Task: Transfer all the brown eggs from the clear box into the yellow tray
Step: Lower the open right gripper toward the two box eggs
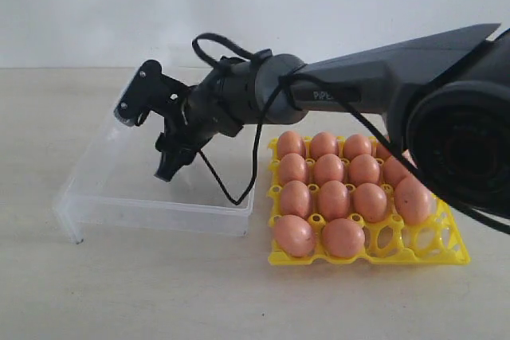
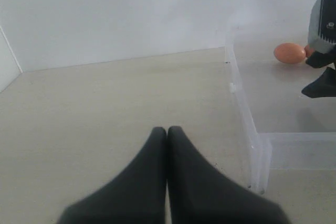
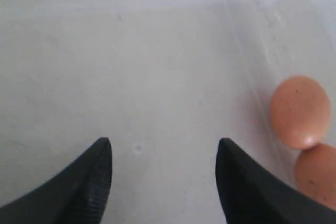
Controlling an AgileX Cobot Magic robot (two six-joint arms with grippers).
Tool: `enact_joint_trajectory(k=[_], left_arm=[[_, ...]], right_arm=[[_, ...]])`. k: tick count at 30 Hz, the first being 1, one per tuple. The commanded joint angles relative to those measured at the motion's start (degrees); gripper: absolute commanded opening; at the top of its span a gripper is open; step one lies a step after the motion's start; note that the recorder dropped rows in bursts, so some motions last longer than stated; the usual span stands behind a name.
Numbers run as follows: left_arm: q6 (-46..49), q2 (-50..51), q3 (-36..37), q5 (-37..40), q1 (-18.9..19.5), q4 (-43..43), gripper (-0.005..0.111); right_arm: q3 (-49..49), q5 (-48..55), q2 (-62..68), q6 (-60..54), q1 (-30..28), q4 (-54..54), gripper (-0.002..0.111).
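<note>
- The right claw point(image 3: 164, 153) hangs over the box point(image 1: 159, 216) on the left of the counter point(image 2: 105, 93). Its jaws are wide apart, with nothing between them but bare box floor.
- Two eggs point(image 3: 300, 111) lie in the box, off to one side of that claw. They sit tight against a wall point(image 3: 251, 64) and touch, or very nearly touch, each other. From the room side the arm point(image 1: 382, 77) hides them.
- The tray point(image 1: 414, 259), right of the box, holds fourteen eggs. The two cups point(image 1: 388, 235) at its near right are open.
- The left claw point(image 2: 167, 132) has its jaws pressed together and hangs over bare counter outside the box, out of the way. I'd leave it there.
- The step, as I read it, is lining up on one of the last two eggs. The right claw is centred on neither, so it should slide sideways toward the wall before it comes down.
- I'd turn the jaws so they close along the wall rather than across it. There looks to be no room for a finger between shell and wall.
- Keep the jaws wide on the way down, so no fingertip lands on a shell or sets the other egg rolling.
- Close slowly, at the egg's widest part, only until it is snug. A smooth shell will likely slip if pinched near an end and crack if squeezed.
- Lift straight up over the wall, carry to an open cup, and lower well in before letting go.
</note>
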Motion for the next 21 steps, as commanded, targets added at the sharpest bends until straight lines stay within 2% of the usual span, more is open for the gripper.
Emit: enact_joint_trajectory(k=[1, 2, 4, 7, 12, 21], left_arm=[[-0.52, -0.1, 0.18, -0.46, -0.03, -0.41, -0.004], [-0.52, -0.1, 0.18, -0.46, -0.03, -0.41, -0.004], [-0.52, -0.1, 0.18, -0.46, -0.03, -0.41, -0.004], [-0.52, -0.1, 0.18, -0.46, -0.03, -0.41, -0.004], [-0.52, -0.1, 0.18, -0.46, -0.03, -0.41, -0.004], [-0.52, -0.1, 0.18, -0.46, -0.03, -0.41, -0.004]], right_arm=[[-0.18, 1.8, 0.99, 37.35, -0.91, -38.05, 0.057], [-0.18, 2.69, 0.87, 47.4, -0.91, -44.62, 0.057], [-0.18, 5.38, 0.74, 59.53, -0.91, -55.02, 0.057], [-0.18, 12.85, 0.74, 72.61, -1.16, -62.98, 0.057], [-0.18, 3.26, 0.96, 74.91, -2.83, -62.51, 0.057], [-0.29, 4.62, 1.89, 77.11, -3.38, -60.03, 0.057]])
